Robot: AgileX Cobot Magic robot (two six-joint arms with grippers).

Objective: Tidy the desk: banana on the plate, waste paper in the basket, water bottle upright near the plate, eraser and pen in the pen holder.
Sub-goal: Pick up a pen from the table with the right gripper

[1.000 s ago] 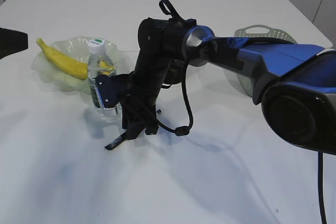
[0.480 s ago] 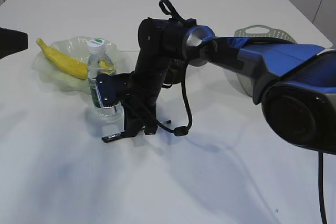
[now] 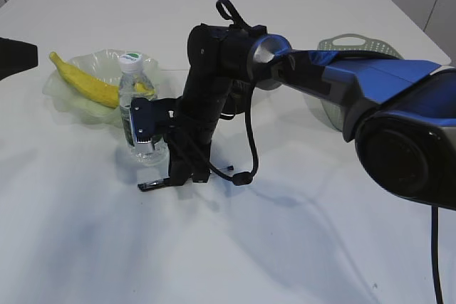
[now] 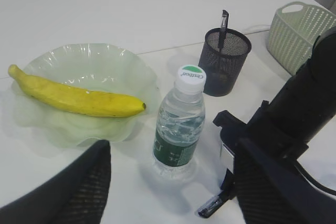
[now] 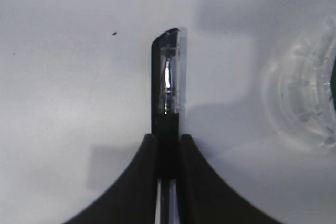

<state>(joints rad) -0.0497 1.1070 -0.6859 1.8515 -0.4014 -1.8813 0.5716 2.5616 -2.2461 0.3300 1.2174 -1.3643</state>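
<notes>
My right gripper (image 3: 182, 174) reaches across to the left and is shut on a black pen (image 3: 152, 185). The pen's clear-capped end sticks out past the fingertips in the right wrist view (image 5: 169, 82), low over the table. My right gripper (image 5: 168, 140) pinches its barrel. The water bottle (image 3: 138, 115) stands upright just left of the gripper, next to the clear plate (image 3: 68, 103) that holds the banana (image 3: 85, 83). My left gripper (image 4: 173, 182) is open and empty, high over the table and well away from the bottle (image 4: 181, 124). The eraser and waste paper are out of view.
A black mesh pen holder (image 4: 224, 61) with another pen (image 4: 224, 22) in it stands behind the bottle, mostly hidden by my right arm in the exterior view. A pale green basket (image 3: 356, 44) stands at the back right. The left arm (image 3: 14, 58) shows at the left edge.
My right gripper has closed on the pen. The pen's free end has come up from a downward slant to nearly level. The left arm has not moved.
</notes>
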